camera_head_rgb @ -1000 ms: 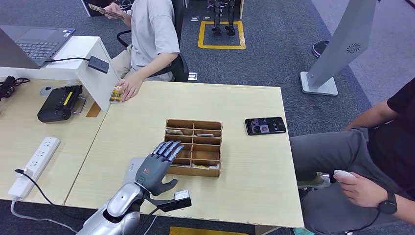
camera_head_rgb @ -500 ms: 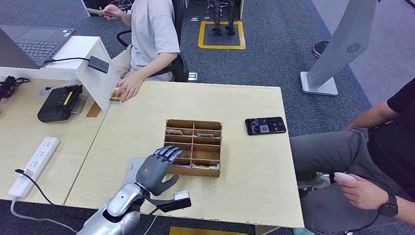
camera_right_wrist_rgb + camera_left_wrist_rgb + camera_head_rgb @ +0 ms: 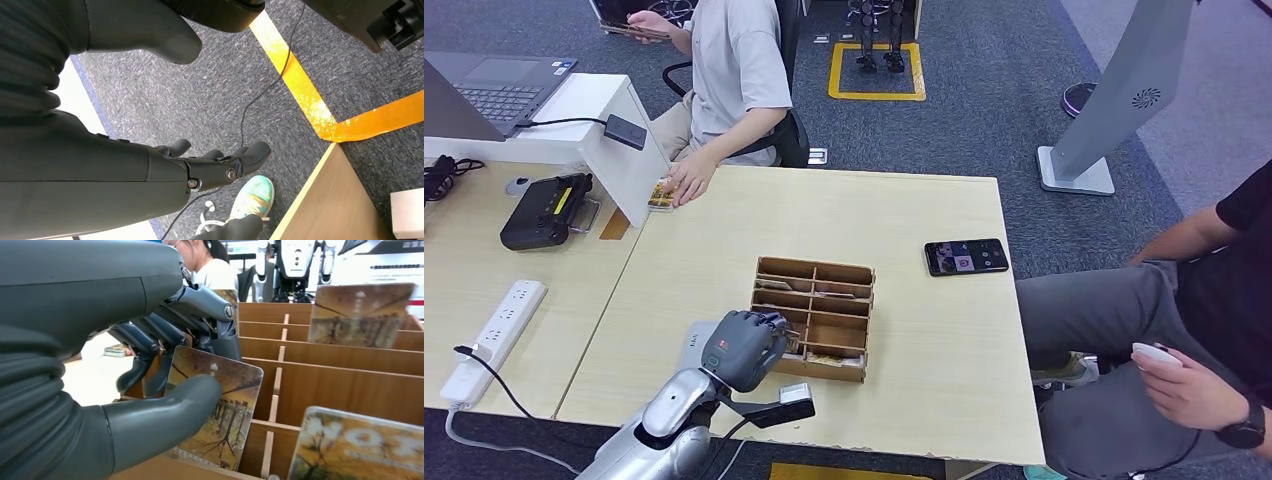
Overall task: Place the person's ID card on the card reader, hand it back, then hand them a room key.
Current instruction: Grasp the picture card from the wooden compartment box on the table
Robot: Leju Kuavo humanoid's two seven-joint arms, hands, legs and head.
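**Left hand pinching room key at wooden organizer**

1. Table (image 3: 904, 200) – light wood, carrying all items below; persons sitting at far side & at robot's right.
2. Wooden organizer (image 3: 824, 300) – slotted tray, sitting mid-table, skewed slightly; more picture cards standing in its compartments (image 3: 360, 315).
3. Left hand (image 3: 744, 348) – reaching in at organizer's near-left corner; thumb (image 3: 165, 410) pressing on card face, fingers curling behind it.
4. Right hand (image 3: 210, 165) – hanging over carpet beside table, fingers loosely apart, holding nothing.
5. Phone (image 3: 966, 256) – lying screen-up, right of organizer.
6. Room key (image 3: 220, 410) – autumn-tree print card, being pinched by left hand, standing tilted in near-left compartment.
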